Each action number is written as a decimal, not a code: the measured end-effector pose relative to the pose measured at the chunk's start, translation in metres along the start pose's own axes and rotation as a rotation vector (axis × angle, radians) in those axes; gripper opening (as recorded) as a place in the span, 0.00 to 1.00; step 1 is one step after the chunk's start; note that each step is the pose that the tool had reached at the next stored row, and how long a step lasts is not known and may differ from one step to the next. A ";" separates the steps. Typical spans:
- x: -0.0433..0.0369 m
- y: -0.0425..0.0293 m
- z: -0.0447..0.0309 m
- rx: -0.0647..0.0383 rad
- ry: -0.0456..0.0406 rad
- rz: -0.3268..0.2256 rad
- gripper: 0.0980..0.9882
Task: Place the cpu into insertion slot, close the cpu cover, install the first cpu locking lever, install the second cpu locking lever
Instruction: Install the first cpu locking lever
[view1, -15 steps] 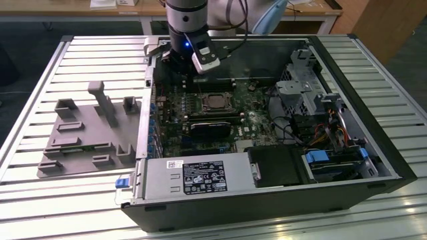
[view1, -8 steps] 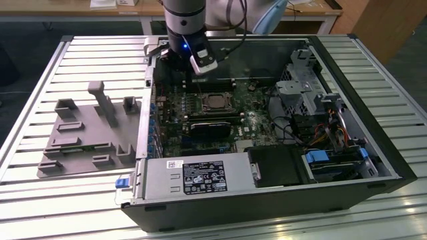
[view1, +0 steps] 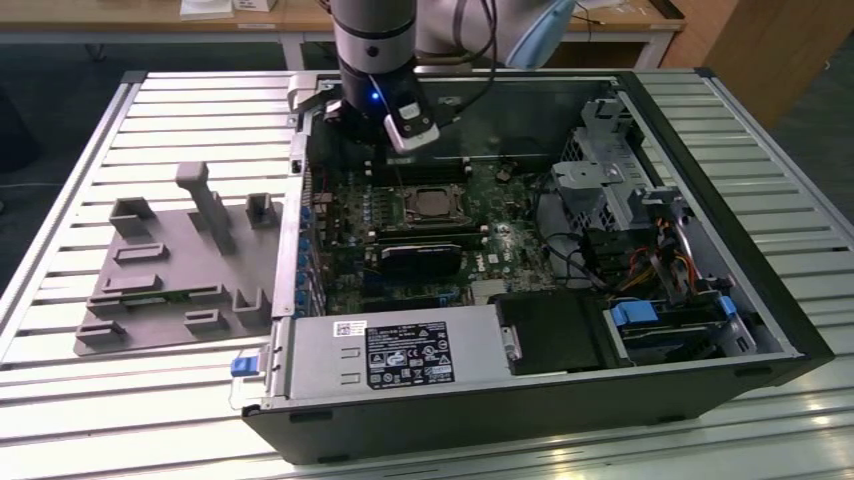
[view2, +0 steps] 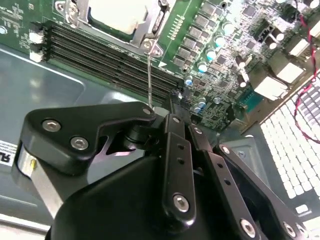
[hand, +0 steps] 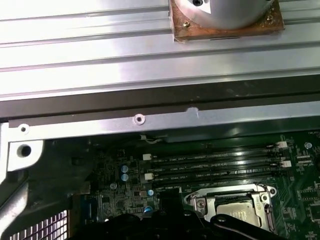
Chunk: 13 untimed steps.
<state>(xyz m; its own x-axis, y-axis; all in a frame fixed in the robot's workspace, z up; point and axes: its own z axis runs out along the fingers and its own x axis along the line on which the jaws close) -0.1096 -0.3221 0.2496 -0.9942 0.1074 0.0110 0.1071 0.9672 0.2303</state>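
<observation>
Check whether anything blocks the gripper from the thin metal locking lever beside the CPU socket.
Nothing visible does. In the second wrist view the thin silvery lever rod runs from the silvery square cpu cover, past the long black memory slots, right to the black gripper.

The cpu (view1: 430, 204) sits in the insertion slot (view1: 400, 207) inside the open case (view1: 534, 395); the arm (view1: 371, 50) hangs near.

End effector (view2: 167, 112) hangs inside the case (view1: 747, 230), wall (hand: 150, 119) close by. Straight above the socket (view1: 430, 203), open air. Card (view1: 416, 258) rises just beside the socket, drive cage (view1: 601, 185) crowds the exterior view's right, power supply (view1: 387, 355) blocks beyond the card.
</observation>
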 end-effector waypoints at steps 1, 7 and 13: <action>-0.0021 0.0002 0.0002 0.000 0.0001 0.000 0.00; -0.0155 0.0013 0.0017 -0.003 0.0002 0.000 0.00; -0.0335 0.0029 0.0033 -0.003 0.0012 0.000 0.00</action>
<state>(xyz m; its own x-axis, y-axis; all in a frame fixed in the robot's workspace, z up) -0.0759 -0.3221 0.2467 -0.9941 0.1075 0.0122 0.1073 0.9664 0.2335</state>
